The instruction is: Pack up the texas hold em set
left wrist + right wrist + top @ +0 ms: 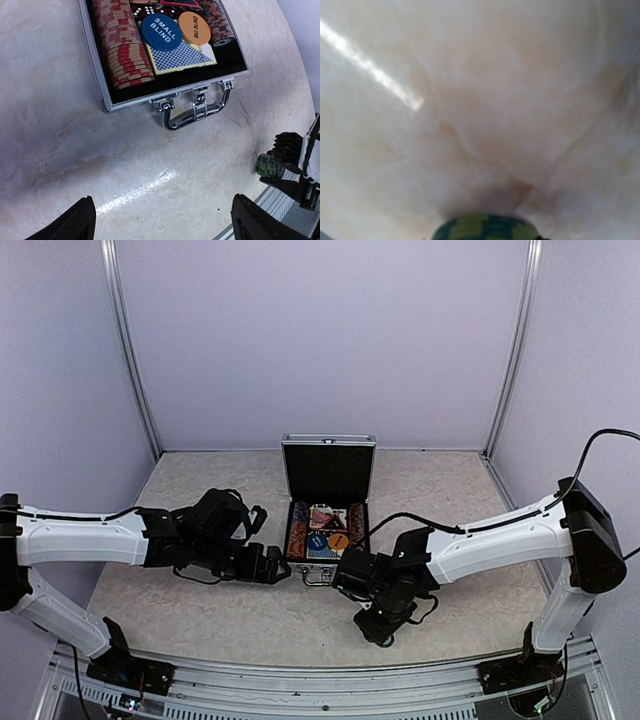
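Note:
The silver case (pixel 296 541) lies open in the table's middle, its black-lined lid (pixel 328 468) upright. In the left wrist view it holds a red chip row (pixel 122 45), a darker chip row (pixel 217 22), a blue-backed deck (pixel 180 57), a blue "small blind" disc (pixel 161 32), an orange "big blind" disc (pixel 194 27) and part of the red-black triangle marker (pixel 175 4). My left gripper (pixel 165 225) is open and empty above bare table, just left of the handle (pixel 197 107). My right gripper (pixel 378 628) is shut on a green chip stack (pixel 267 166), low over the table near the front right of the case.
Dice (pixel 145 10) lie in the case beside the red chips. The table's metal front rail (pixel 280 210) runs close in front of the right gripper. The green chip stack fills the bottom of the blurred right wrist view (pixel 485 227). Walls enclose the table on three sides.

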